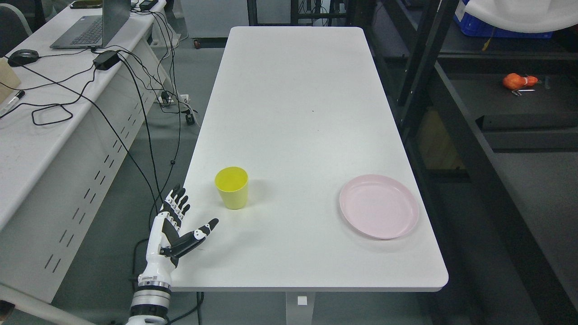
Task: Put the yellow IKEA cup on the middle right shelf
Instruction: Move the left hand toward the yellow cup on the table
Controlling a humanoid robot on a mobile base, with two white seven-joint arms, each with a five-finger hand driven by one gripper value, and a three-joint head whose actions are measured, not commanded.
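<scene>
Yellow IKEA cup point(231, 187), a small tapered plastic tumbler with no handle, stands upright and mouth-up on the white rectangular table point(293, 113), near its left edge and toward the near end. It looks empty, so it is probably very light and stiff enough to take a firm squeeze, though the smooth wall could slip and so light a thing could tip or skid if nudged from one side. The best hold is likely around the wall at about mid-height, thumb on one side and fingers opposite, where the taper gives the fingers a wider rim above to catch on. The left hand point(174, 225) hovers at the table's left edge, just beside the cup and below-left of it, palm showing, fingers spread and thumb pointing toward the cup, holding nothing. A round pink plastic plate point(378, 206) lies well apart on the right side. The dark metal shelf unit point(456, 117) stands beyond the table's right edge.
</scene>
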